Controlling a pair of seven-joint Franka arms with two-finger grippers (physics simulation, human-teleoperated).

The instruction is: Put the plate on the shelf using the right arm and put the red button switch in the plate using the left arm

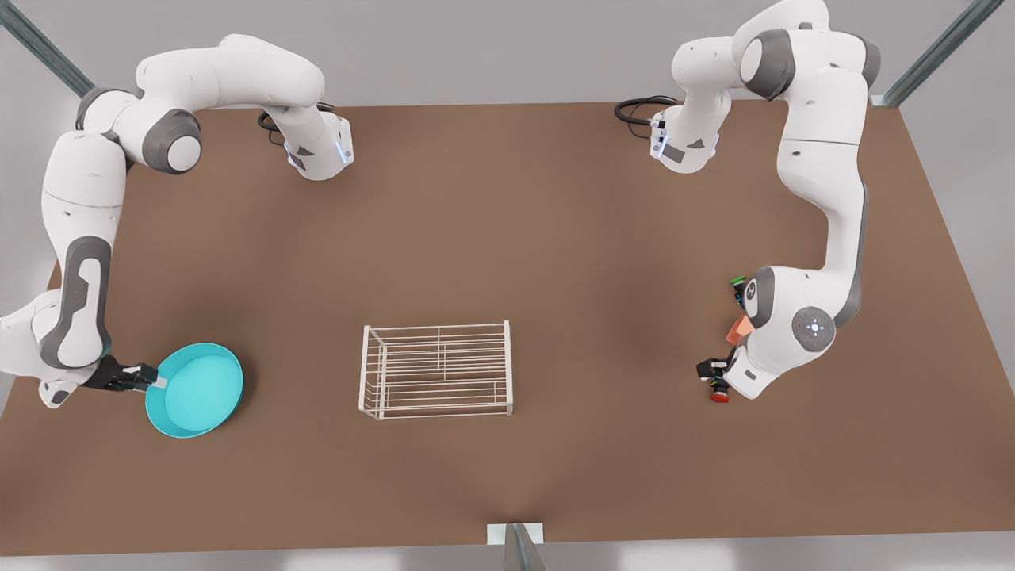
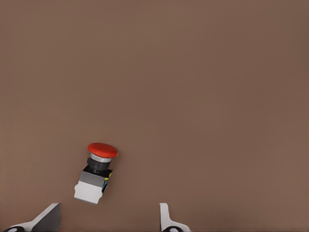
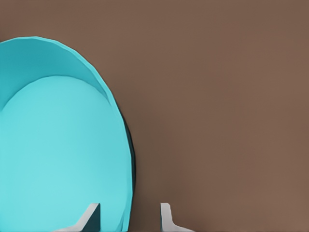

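Observation:
The turquoise plate [image 1: 194, 388] lies on the table at the front view's left. My right gripper [image 1: 153, 381] is open at its near rim, one finger over the plate's [image 3: 58, 154] inside and the other outside, so the right gripper [image 3: 129, 217] straddles the rim. At the front view's right, my left gripper [image 1: 716, 379] hangs open just above the red button switch [image 1: 719, 396]. The switch [image 2: 95, 170] lies tilted on the table, just ahead of the left gripper [image 2: 108, 220]. The white wire shelf [image 1: 436, 369] stands mid-table between the two.
A green-capped switch [image 1: 737, 281] and an orange cube [image 1: 739, 329] lie close behind the left arm's wrist. Brown table [image 1: 507, 238] stretches between the arm bases at the back. A metal post [image 1: 515, 547] stands at the front edge.

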